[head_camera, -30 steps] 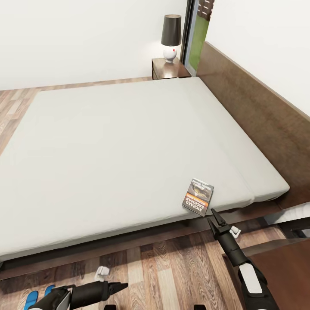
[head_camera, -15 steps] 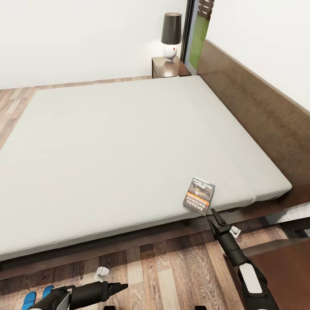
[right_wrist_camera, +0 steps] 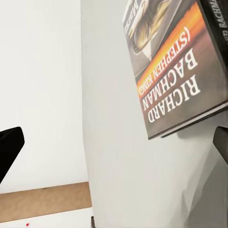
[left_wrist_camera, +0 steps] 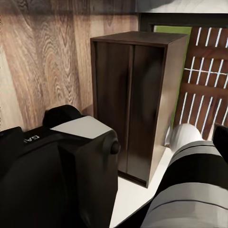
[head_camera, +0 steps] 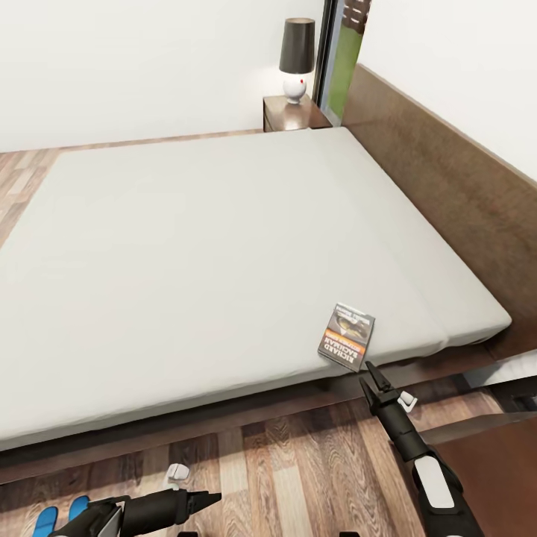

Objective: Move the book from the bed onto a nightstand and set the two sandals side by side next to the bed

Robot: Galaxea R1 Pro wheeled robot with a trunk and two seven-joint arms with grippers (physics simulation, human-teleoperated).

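As the book lay flat near the bed's front edge, just beyond the right claw, which was open wide and held nothing, the claw should have slid one finger under the overhanging cover.

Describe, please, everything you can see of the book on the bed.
The book is a thin paperback lying flat, cover up, on the off-white mattress near its front edge, toward the headboard side. Its dark cover carries a picture at one end, an orange band across the middle and white "RICHARD BACHMAN" lettering, seen close in the right wrist view. It lies slightly askew to the mattress edge. Only the mattress touches it; the right gripper points at it from just short of its near edge, without contact.
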